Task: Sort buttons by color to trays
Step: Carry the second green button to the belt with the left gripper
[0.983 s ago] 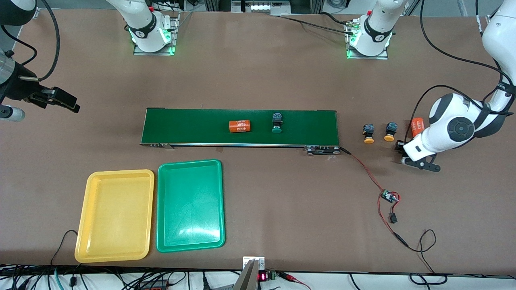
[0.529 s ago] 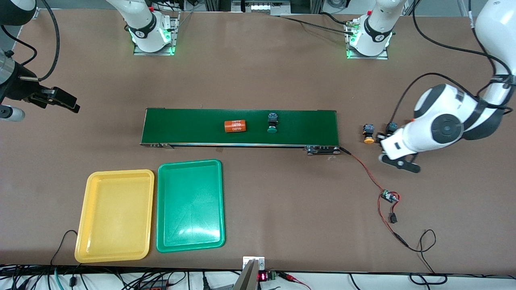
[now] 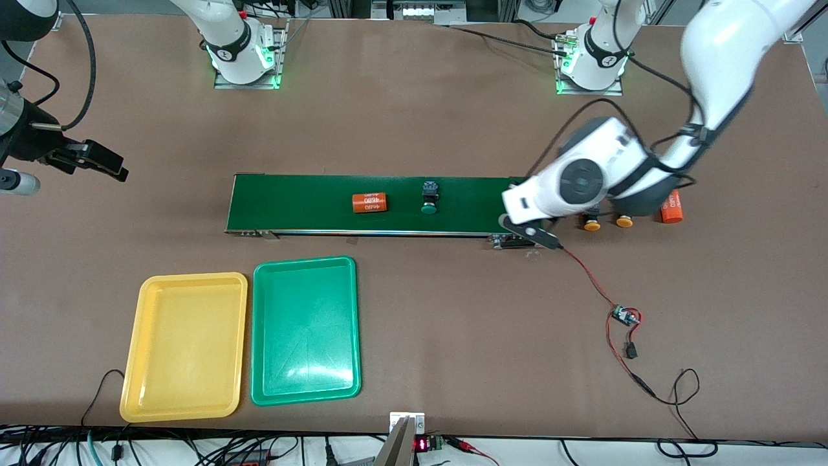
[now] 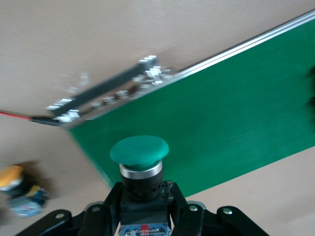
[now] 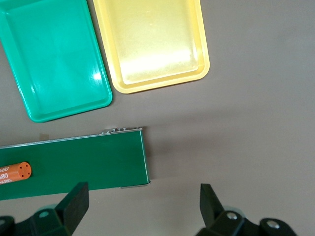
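Gripping a green button (image 4: 139, 152) by its dark squarish body, the left tool (image 4: 142, 206) hangs over the conveyor belt (image 3: 310, 200) end, right of centre in the front view; its glossy mushroom cap points outward. A second green button (image 3: 429, 198) lies on the belt's matte green surface beside one orange cylinder (image 3: 369, 203). Two yellow-capped buttons (image 3: 591, 224) lie on the brown counter (image 3: 453, 336) past the belt, centre right, near another orange cylinder (image 3: 671, 207). Lower left sit two shallow glossy plastic trays with rounded corners, side by side: one yellow tray (image 3: 187, 346), one green tray (image 3: 305, 330). At the left edge the right tool (image 5: 142, 201) waits with its fingers spread wide, holding nothing.
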Tool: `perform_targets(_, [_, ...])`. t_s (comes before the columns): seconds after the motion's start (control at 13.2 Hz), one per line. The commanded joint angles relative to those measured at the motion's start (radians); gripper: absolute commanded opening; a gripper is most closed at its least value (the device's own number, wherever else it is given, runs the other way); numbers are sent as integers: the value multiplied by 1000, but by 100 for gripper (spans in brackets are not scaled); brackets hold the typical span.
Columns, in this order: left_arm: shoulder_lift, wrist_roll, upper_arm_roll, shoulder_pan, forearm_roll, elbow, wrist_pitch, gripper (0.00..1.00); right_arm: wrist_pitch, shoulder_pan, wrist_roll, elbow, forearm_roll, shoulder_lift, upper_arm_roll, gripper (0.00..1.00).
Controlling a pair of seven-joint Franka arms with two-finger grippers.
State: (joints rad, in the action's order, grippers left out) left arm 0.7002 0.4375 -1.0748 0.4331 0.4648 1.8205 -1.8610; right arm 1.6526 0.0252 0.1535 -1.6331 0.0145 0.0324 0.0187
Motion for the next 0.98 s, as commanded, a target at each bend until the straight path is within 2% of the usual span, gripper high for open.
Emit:
perform_targets(0.0, [24, 123, 47, -66, -9, -18, -44, 26, -1, -8, -8, 15, 13, 6, -5, 100])
perform_targets(0.15, [24, 174, 111, -131, -9, -1, -96, 26, -2, -8, -8, 15, 13, 6, -3, 100])
perform_targets(0.23, [24, 199, 118, -145, -11, 15, -119, 27, -2, -8, -8, 15, 13, 6, -3, 100])
perform_targets(0.3, [25, 216, 119, -146, -11, 22, -122, 35, -2, -8, -8, 15, 13, 6, -3, 100])
perform_targets(0.38, [24, 218, 125, -140, -11, 22, -121, 62, -2, -7, -8, 15, 13, 6, -5, 100])
perform_targets(0.45, [22, 208, 125, -137, -11, 16, -113, 100, -2, -7, -8, 15, 13, 6, -5, 100])
perform_targets(0.68, [-4, 218, 118, -123, -14, -15, -80, 100, -4, -7, 1, 15, 13, 6, -3, 100])
perform_targets(0.76, [-11, 210, 113, -120, -14, -51, -16, 100, -2, -8, -12, 15, 10, 9, -3, 100])
perform_targets(0.91, [-10, 205, 113, -125, -12, -189, 159, 100, 2, 1, -9, 15, -8, 46, -5, 100])
